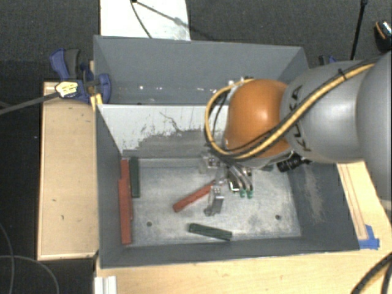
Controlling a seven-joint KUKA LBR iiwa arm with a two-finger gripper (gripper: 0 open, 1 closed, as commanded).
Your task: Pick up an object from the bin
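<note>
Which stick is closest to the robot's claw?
The short red stick slanting in the middle; its upper end is by the gripper. The long red stick and one green stick lie along the left wall, the other green stick near the front.

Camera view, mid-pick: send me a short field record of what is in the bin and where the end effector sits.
bin: grey metal
end effector: mid-floor, at the red stick's right end
nearest thing: red stick, lying diagonally
front: dark green stick, flat, apart from the red stick
left wall: long red bar, short dark green bar beside it
grasp: cannot tell
</note>
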